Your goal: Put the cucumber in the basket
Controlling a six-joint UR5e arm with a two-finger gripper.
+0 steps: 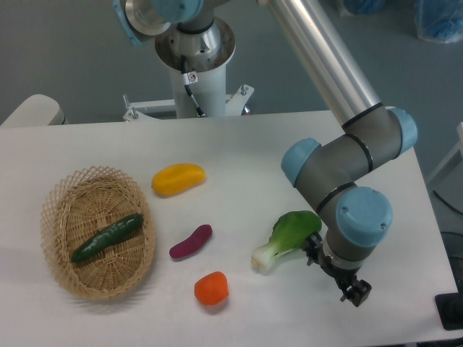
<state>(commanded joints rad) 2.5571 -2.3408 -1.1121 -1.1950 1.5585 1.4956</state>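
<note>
Inside the basket [54, 217] at the left of the surface [239, 144] lies the cucumber [107, 237], its long axis diagonal, one end low-left, the other up-right. Well apart, at the right, the arm bends down with its gripper [354, 293] near the bok choy [287, 237]; its fingers are spread.

One woven basket [54, 217] stands on the counter [108, 148], holding one dark green cucumber [107, 238]. Outside the basket lie four further items, one of each kind: one yellow pepper-like vegetable [179, 179], one small purple eggplant [191, 241], one orange-red vegetable [211, 288], and one leafy bok choy [286, 238] with a white stalk. One robot arm [340, 181] bearing one gripper [354, 293] completes the count.
</note>
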